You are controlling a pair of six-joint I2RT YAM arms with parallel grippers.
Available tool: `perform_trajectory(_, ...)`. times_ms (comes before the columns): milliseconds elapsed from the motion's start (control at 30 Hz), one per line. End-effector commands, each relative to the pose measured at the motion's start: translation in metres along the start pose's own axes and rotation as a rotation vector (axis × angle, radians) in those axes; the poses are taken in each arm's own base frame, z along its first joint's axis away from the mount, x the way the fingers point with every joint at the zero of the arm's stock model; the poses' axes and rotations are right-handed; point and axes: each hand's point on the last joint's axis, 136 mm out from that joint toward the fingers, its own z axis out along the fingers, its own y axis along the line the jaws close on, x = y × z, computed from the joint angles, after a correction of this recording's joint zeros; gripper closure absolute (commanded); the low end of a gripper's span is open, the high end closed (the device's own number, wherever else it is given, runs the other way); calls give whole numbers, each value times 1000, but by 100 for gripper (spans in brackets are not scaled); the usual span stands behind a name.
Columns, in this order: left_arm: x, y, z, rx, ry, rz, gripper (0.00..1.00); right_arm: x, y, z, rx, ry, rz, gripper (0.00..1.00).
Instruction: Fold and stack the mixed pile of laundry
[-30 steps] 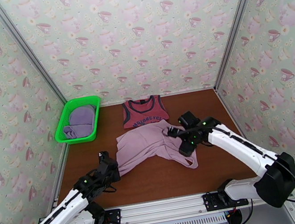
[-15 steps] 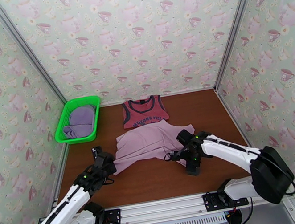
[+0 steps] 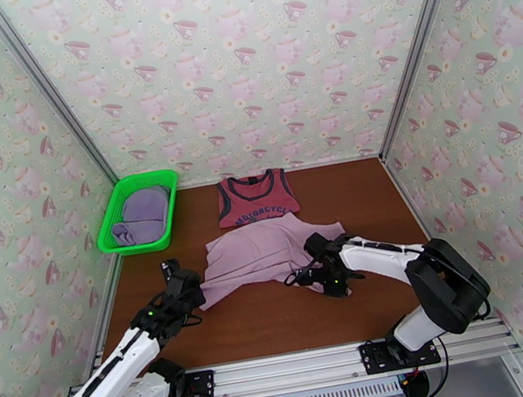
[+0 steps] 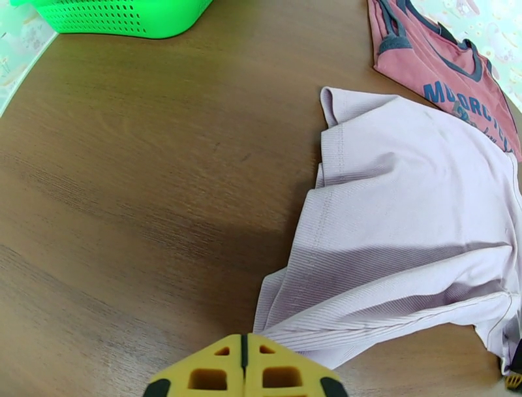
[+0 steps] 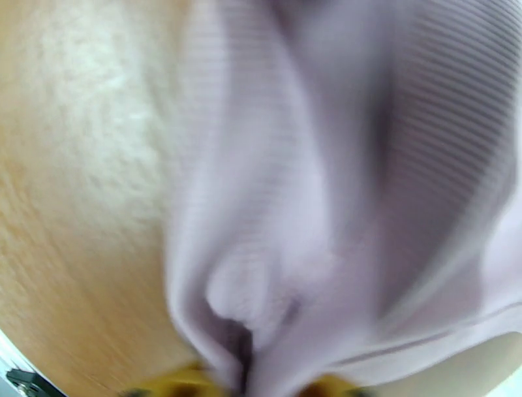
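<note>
**Both grippers pinch the ribbed lilac shirt**

The pale pink-lilac ribbed knit shirt [image 3: 258, 250] lies rumpled mid-table on the brown wood-grain tabletop [image 3: 282, 324]. The left gripper [image 4: 243, 346], yellow fingers pressed together, pinches its near left corner. The right gripper [image 5: 245, 382] is clamped on a bunched fold at its near right edge. Behind the shirt lies a flat dusty-red tank top [image 3: 255, 196] with dark trim. A soft lavender garment [image 3: 143, 209] is heaped in the green plastic mesh basket [image 3: 138, 249].
</note>
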Motion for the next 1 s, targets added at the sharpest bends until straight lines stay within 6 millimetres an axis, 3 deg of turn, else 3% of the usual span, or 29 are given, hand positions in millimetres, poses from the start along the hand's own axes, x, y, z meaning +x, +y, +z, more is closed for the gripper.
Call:
perform_trajectory(0, -22, -5, -8, 6, -52, -27, 100, -2, -36, -44, 172, -61, 26, 100)
perform_trajectory(67, -38, -11, -15, 11, -85, -32, 100, 3, -50, -74, 253, -123, 65, 100)
perform_trajectory(200, -84, -21, -44, 19, -188, -41, 100, 23, -74, -157, 479, -293, 136, 100)
perform_trajectory(300, -123, -24, -75, 19, -280, -39, 100, 41, -86, -216, 634, -393, 189, 100)
perform_trajectory(433, -178, -32, -128, 53, -408, -24, 100, 53, -100, -271, 773, -452, 227, 100)
perform_trajectory(533, -215, -42, -154, 66, -459, 20, 100, 56, -128, -295, 845, -460, 272, 100)
perform_trajectory(633, -250, -60, -157, 76, -471, 77, 100, 53, -167, -306, 888, -451, 324, 100)
perform_trajectory(833, -322, -106, -118, 116, -462, 172, 100, 18, -247, -306, 870, -458, 334, 100)
perform_trajectory(967, -375, -124, -101, 107, -496, 210, 100, 2, -293, -329, 904, -485, 355, 100)
